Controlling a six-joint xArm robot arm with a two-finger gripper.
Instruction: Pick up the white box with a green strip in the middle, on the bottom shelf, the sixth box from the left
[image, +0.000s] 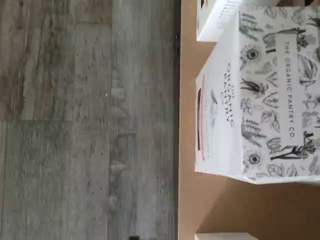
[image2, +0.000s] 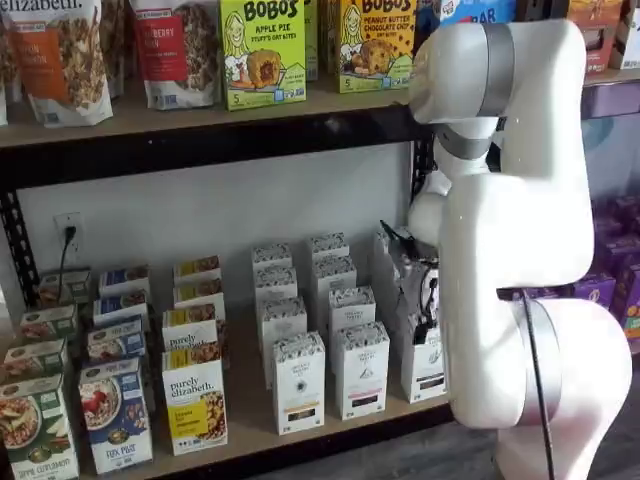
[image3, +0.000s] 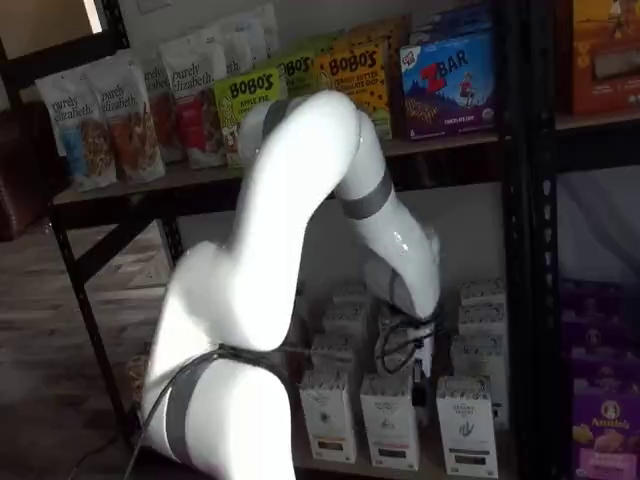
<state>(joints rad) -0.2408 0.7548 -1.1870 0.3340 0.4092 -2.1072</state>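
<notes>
The white box (image2: 427, 372) with a speckled top stands at the right end of the front row on the bottom shelf (image2: 250, 432); in a shelf view it is the rightmost carton (image3: 465, 428). My gripper (image2: 415, 300) hangs just above and in front of it, black fingers pointing down, open, with nothing in them; the other shelf view also shows the gripper (image3: 412, 368). The wrist view looks down on the box's (image: 260, 95) left neighbour, its patterned top and white front face, printed "The Organic Pantry Co", close to the board's front edge (image: 186, 150).
Two like white boxes (image2: 298, 382) (image2: 361, 370) stand left of it, with more rows behind. Yellow-labelled boxes (image2: 195, 398) and cereal cartons (image2: 115, 412) sit further left. Purple boxes (image2: 610, 285) fill the neighbouring rack. My white arm (image2: 520, 230) blocks the right side. Grey plank floor (image: 85, 120) lies below.
</notes>
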